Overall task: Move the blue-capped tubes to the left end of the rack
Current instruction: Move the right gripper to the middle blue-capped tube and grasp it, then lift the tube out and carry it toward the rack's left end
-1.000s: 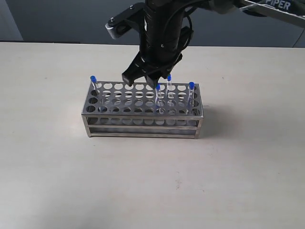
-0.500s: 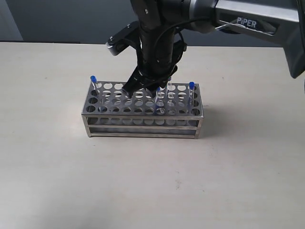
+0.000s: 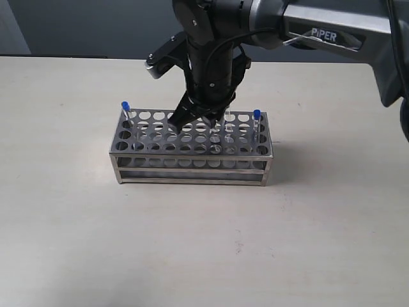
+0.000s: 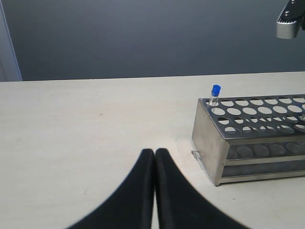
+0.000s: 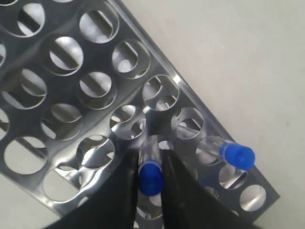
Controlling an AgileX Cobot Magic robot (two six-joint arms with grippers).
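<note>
Shiny silver steel rack (image 3: 192,167) with its top plate patterned in rows of round holes, clear blue-capped tubes (image 3: 126,106) with the blue bright, matte black right gripper (image 3: 193,121), black left gripper (image 4: 155,152), pale beige table (image 3: 204,243), dark blue-grey wall (image 3: 70,25), grey arm (image 3: 358,25) with white PIPER lettering.

A laboratory is probably suggested by the steel test-tube rack (image 3: 192,167) and blue-capped tubes (image 3: 256,116) set on a plain bench (image 3: 192,249).

Right fingers (image 5: 121,195) pinch inward, pointing down; left fingers (image 4: 138,191) pressed together.
</note>
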